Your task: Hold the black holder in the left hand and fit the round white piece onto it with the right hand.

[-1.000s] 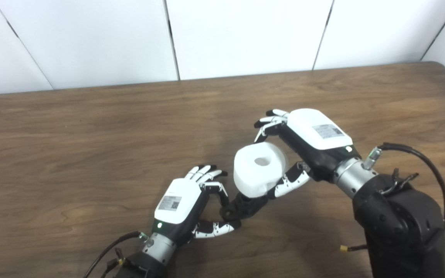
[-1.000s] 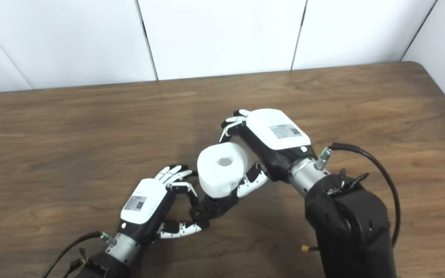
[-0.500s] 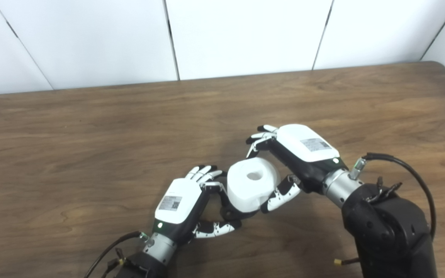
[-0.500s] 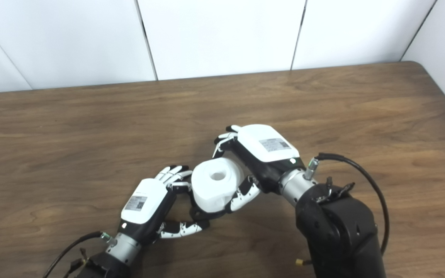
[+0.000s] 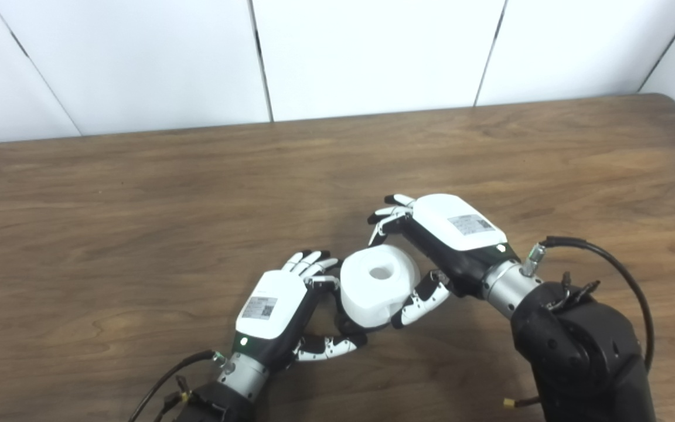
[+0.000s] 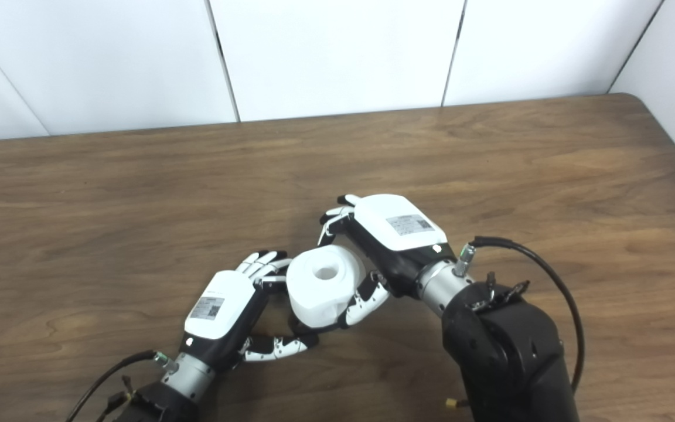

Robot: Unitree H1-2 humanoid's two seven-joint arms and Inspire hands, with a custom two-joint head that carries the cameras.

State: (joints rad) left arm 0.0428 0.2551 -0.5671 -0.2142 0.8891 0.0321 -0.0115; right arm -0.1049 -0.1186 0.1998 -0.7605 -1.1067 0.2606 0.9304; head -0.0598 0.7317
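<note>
White round piece [image 5: 379, 285] came down over last second onto black holder [image 5: 346, 323], now hiding most of it; seating depth unclear; right hand [image 5: 438, 241] gripped piece; left hand [image 5: 282, 315] pinched holder low over wooden table [image 5: 138, 223]; fit judged nearly done.

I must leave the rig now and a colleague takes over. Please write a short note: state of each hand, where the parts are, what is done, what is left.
Left hand: shut on the black holder, low over the table.
Right hand: shut on the round white piece, hole facing up.
Done: the white piece sits over the holder, hiding most of it.
Left: whether it is fully seated cannot be seen; check, press down if needed, then release.
</note>
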